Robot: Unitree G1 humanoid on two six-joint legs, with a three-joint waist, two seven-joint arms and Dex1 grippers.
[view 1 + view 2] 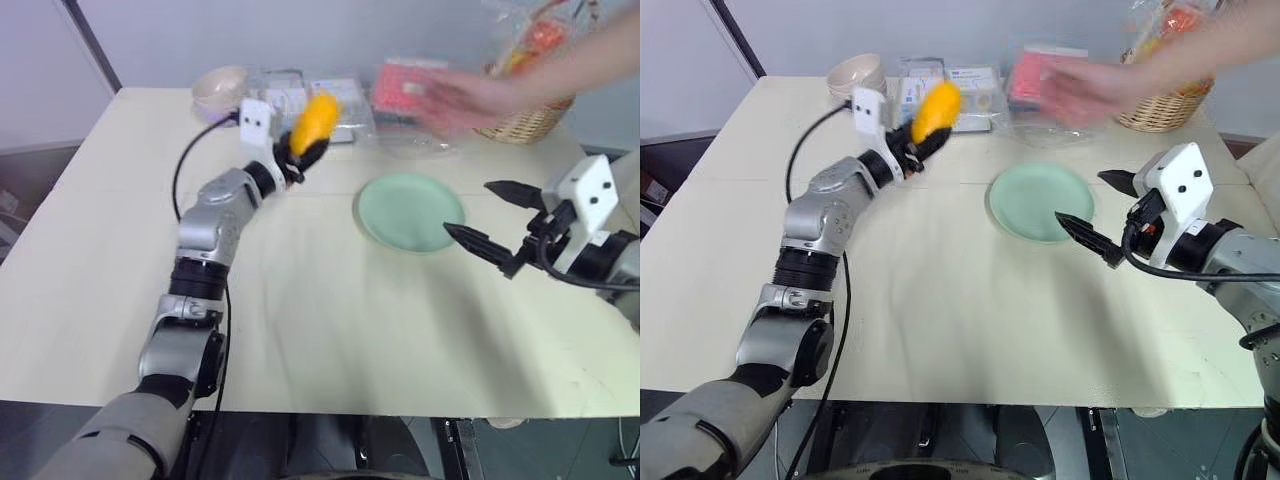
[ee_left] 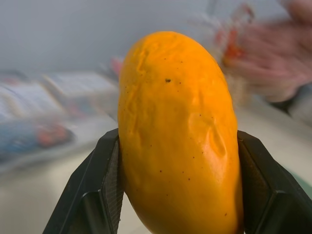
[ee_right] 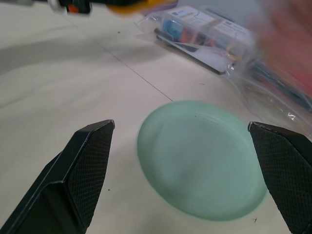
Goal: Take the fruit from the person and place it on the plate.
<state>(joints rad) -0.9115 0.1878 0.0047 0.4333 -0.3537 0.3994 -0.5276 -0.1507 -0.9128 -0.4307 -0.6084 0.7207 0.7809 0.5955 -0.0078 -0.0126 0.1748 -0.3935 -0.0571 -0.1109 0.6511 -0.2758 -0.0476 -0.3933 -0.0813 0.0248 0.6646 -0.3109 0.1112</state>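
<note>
Fruit [image 1: 316, 118]: one yellow-orange oblong piece, pinched between the two black fingers of the left gripper [image 1: 303, 150], held above the table [image 1: 300, 300] beside and clear of the plate; the left wrist view shows both pads pressed against its sides.

Plate [image 1: 411, 211]: round, shallow, pale mint green, lying flat on the table, nothing in it.

Right gripper [image 1: 492, 220]: fingers spread wide, nothing between them, hovering at the plate's near right edge and pointing toward it.

Person's hand [image 1: 465, 98]: blurred, reaching in over the far side of the table, holding nothing, apart from the fruit.

Wicker basket [image 1: 528, 120]: far right corner of the table, wrapped in clear film; red and yellow fruit shows inside, count cannot be told.

Stacked bowls [image 1: 220, 88]: cream over lavender, far left of the table; contents cannot be told.

Clear plastic packets [image 1: 300, 98]: lying flat along the far edge between bowls and basket, holding printed cards or boxes; a pink pack [image 1: 405, 88] lies next to them.
</note>
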